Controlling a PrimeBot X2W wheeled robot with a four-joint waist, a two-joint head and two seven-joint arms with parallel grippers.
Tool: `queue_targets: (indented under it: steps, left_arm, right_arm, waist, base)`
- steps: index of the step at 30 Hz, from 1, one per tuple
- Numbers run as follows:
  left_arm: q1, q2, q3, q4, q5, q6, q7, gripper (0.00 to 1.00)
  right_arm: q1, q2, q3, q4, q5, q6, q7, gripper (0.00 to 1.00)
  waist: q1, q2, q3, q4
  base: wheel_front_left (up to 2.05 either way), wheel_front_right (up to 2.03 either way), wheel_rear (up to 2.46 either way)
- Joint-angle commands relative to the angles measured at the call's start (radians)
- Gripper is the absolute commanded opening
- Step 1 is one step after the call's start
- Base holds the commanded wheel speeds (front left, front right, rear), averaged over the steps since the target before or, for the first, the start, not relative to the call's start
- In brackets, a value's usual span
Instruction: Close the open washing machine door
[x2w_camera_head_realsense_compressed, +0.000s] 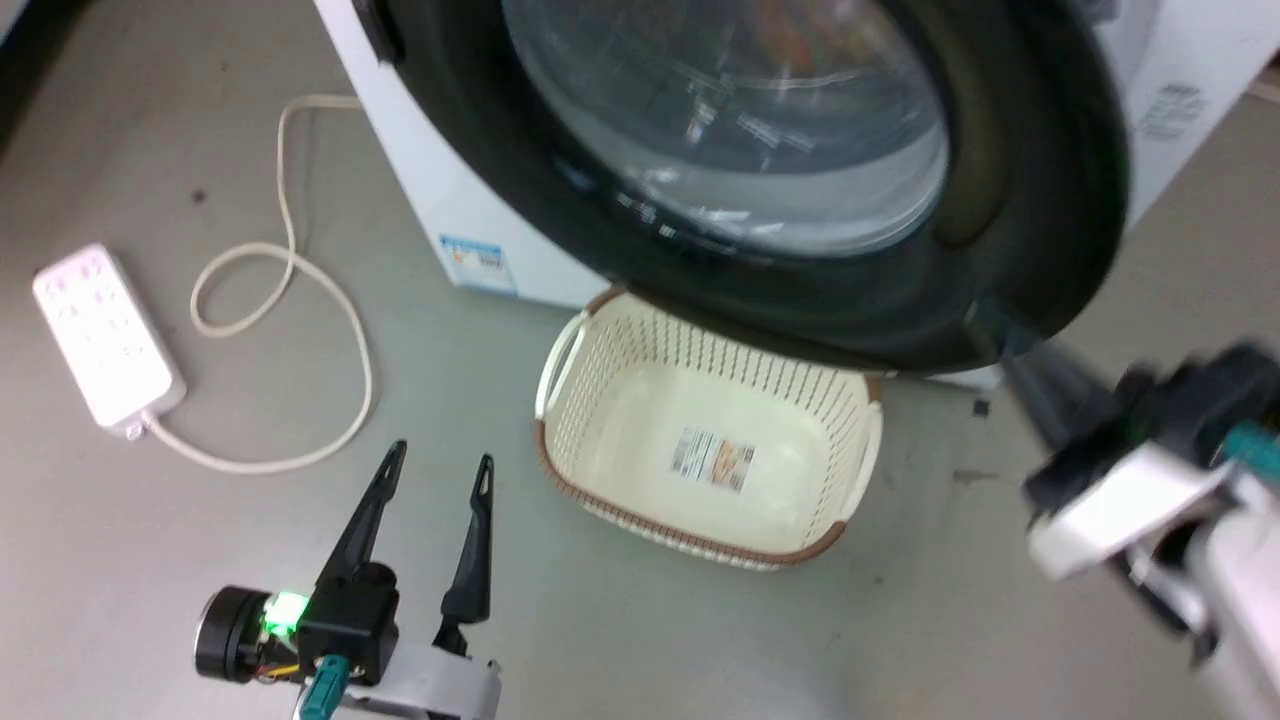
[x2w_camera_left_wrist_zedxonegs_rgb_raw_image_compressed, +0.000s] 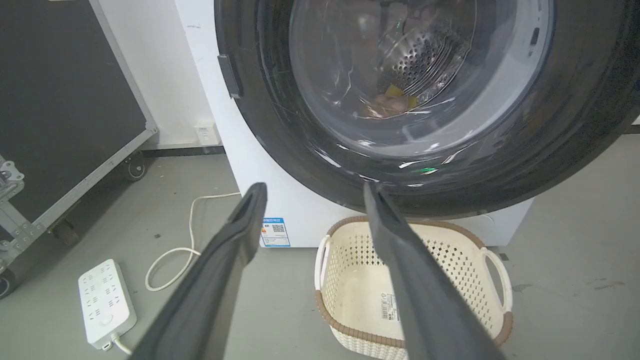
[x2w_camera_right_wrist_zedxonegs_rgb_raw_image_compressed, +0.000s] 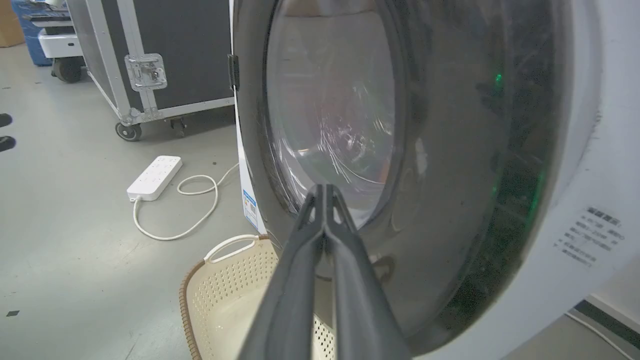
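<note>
Facing outward, washing machine door (x2w_camera_head_realsense_compressed: 1040, 200), right claw (x2w_camera_right_wrist_zedxonegs_rgb_raw_image_compressed: 324, 195) closed

no legible text: blurred blue label (x2w_camera_left_wrist_zedxonegs_rgb_raw_image_compressed: 275, 232) on washing machine (x2w_camera_left_wrist_zedxonegs_rgb_raw_image_compressed: 292, 207), barcode sticker (x2w_camera_head_realsense_compressed: 712, 459) in basket (x2w_camera_head_realsense_compressed: 600, 370)

Basket (x2w_camera_head_realsense_compressed: 600, 400) sits beneath the washing machine door (x2w_camera_head_realsense_compressed: 1040, 200); power strip (x2w_camera_head_realsense_compressed: 105, 335) lies left.

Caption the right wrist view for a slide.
Right gripper, fingers shut, pointing at the washing machine door, with a cream basket below it.
</note>
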Motion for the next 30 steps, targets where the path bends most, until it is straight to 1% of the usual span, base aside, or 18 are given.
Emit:
queue_targets:
  steps: [1, 5, 10, 15, 17, 23, 26, 30]
  left_arm:
    - [-0.016, -0.005, 0.002, -0.005, 0.006, -0.004, -0.005, 1.0]
    - [-0.048, -0.025, -0.003, -0.013, 0.014, -0.005, -0.005, 1.0]
    - [-0.07, -0.046, -0.009, -0.029, 0.021, -0.003, -0.005, 1.0]
    - [-0.087, -0.056, -0.012, -0.036, 0.029, -0.005, -0.005, 1.0]
    - [-0.093, -0.059, -0.012, -0.038, 0.032, -0.004, -0.005, 1.0]
    - [-0.1, -0.066, -0.008, -0.039, 0.035, -0.001, -0.005, 1.0]
    - [-0.1, -0.068, -0.006, -0.038, 0.037, 0.0, -0.005, 1.0]
    - [-0.095, -0.071, 0.005, -0.032, 0.032, 0.0, -0.005, 1.0]
  right_arm:
    - [-0.03, -0.013, 0.007, 0.012, 0.019, 0.001, 0.004, 0.0]
    - [-0.173, -0.079, 0.032, 0.096, 0.1, 0.001, 0.027, 0.0]
    - [-0.309, -0.125, 0.025, 0.203, 0.174, 0.001, 0.043, 0.0]
    - [-0.417, -0.149, 0.007, 0.307, 0.206, 0.001, 0.052, 0.0]
    - [-0.453, -0.148, -0.014, 0.351, 0.207, 0.001, 0.05, 0.0]
    - [-0.534, -0.116, -0.091, 0.461, 0.206, 0.001, 0.033, 0.0]
    - [-0.548, -0.105, -0.096, 0.487, 0.198, 0.001, 0.023, 0.0]
    - [-0.51, -0.087, -0.088, 0.507, 0.194, 0.001, -0.027, 0.0]
  waist:
    - [-0.0002, -0.0001, 0.045, 0.026]
    - [-0.0002, -0.0001, 0.094, 0.047]
    - [-0.0002, -0.0001, 0.141, 0.065]
    - [-0.0002, -0.0001, 0.173, 0.076]
    - [-0.0002, -0.0001, 0.181, 0.078]
    - [-0.0002, -0.0001, 0.192, 0.077]
    - [-0.0002, -0.0001, 0.188, 0.074]
    - [-0.0002, -0.0001, 0.139, 0.059]
  base:
    - [0.0, 0.0, 0.0]
    - [0.0, 0.0, 0.0]
    - [0.0, 0.0, 0.0]
    - [0.0, 0.0, 0.0]
    - [0.0, 0.0, 0.0]
    - [0.0, 0.0, 0.0]
    - [0.0, 0.0, 0.0]
    - [0.0, 0.0, 0.0]
